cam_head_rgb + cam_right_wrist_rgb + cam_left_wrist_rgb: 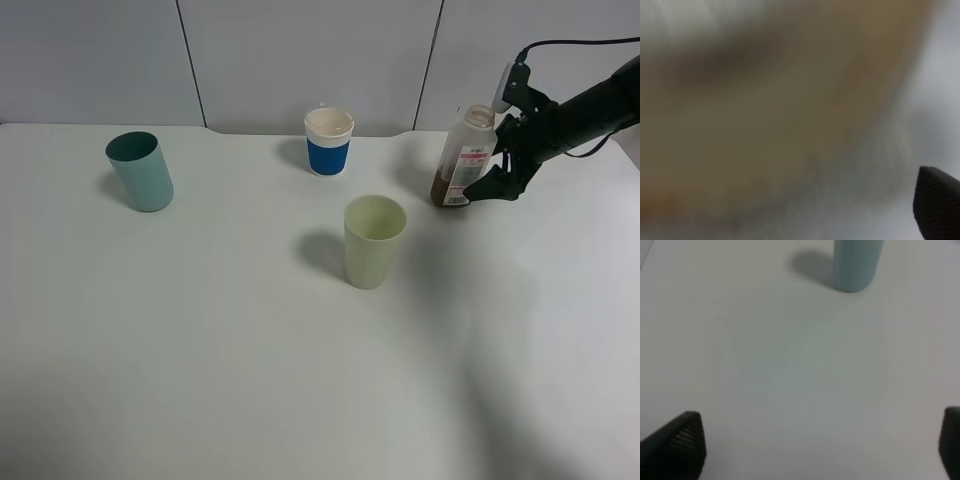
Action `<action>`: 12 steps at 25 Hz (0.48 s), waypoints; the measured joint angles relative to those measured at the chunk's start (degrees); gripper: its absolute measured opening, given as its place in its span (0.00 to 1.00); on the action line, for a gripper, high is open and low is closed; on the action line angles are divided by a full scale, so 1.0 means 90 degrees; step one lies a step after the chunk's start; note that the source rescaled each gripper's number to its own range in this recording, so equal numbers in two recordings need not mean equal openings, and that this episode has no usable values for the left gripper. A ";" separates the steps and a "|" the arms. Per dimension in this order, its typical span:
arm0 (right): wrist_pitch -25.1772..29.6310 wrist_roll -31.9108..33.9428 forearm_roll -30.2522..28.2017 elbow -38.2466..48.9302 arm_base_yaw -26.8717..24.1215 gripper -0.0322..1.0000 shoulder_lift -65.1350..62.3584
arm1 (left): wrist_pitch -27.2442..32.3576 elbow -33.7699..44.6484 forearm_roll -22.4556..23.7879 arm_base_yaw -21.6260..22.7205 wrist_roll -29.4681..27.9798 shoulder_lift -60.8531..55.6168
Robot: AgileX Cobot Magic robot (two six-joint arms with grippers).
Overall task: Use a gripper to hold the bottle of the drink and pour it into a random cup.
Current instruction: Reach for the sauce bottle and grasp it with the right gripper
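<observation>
Currently the bottle of the drink stands upright on the white table in the upper right of the high view, with brown drink low inside it. The right gripper sits just beside its right flank, jaws spread wide and not clamped on it. The right wrist view is mostly the bottle's blur, with one fingertip showing. The pale yellow-green cup stands near the centre, down-left of the bottle. The left gripper hangs released over bare table, with a teal tumbler ahead of it.
</observation>
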 joint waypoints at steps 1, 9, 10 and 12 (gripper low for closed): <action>0.0029 0.0000 0.0036 -0.0033 0.0016 1.00 0.0043 | 0.0000 0.0000 -0.0033 0.0000 0.0000 0.0000; 0.0404 0.0000 0.0567 -0.0071 0.0048 1.00 0.0226 | 0.0000 0.0000 0.0000 0.0000 0.0000 0.0000; 0.0420 0.0000 0.0630 -0.0071 0.0048 1.00 0.0238 | 0.0000 0.0000 0.0000 0.0000 0.0000 0.0000; 0.0493 -0.0037 0.0767 -0.0071 0.0060 1.00 0.0258 | 0.0000 0.0000 0.0000 0.0000 0.0000 0.0000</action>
